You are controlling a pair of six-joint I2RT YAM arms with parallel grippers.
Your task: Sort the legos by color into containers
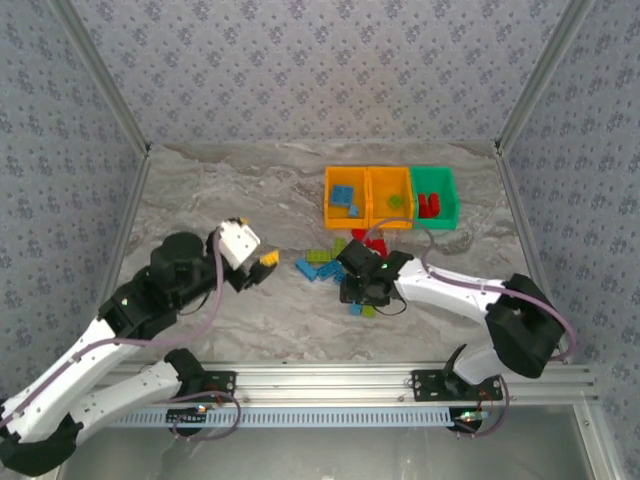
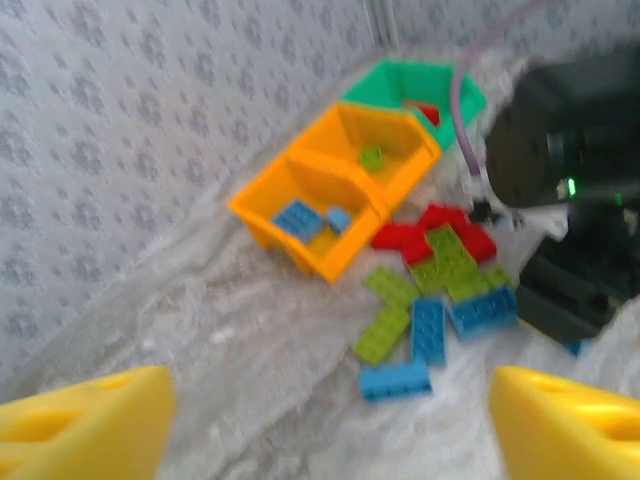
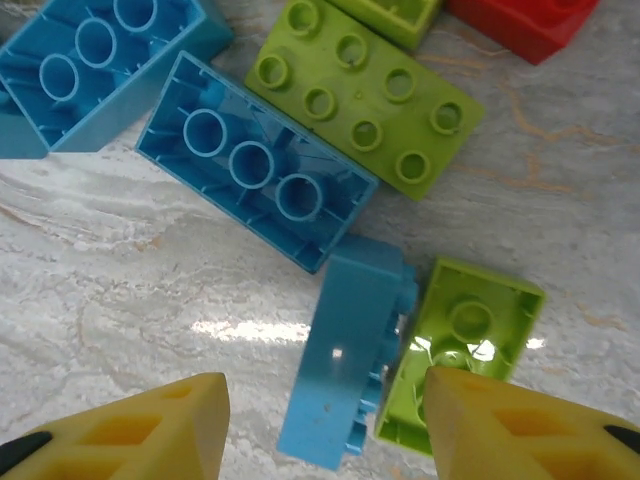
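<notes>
Right wrist view: the right pincer [image 3: 322,388] hangs low over the marbled counter [image 3: 120,290]. Its yellow fingers are apart and straddle a small blue studded plastic brick [image 3: 345,350] lying on its side. A lime green brick [image 3: 460,340] sits just beside it, so closing may catch both. The left pincer [image 2: 330,420] is spread wide and empty, clear of the loose pile [image 1: 335,262], probably to leave room. Blue bricks already lie in one orange plastic bin [image 2: 288,248], the likely destination.

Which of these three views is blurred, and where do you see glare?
Left wrist view: blurred all over, the orange bins and loose bricks soft-edged. Right wrist view: sharp, with white glare on the table and on the small lime green brick. Top external view: evenly lit, clear.
</notes>
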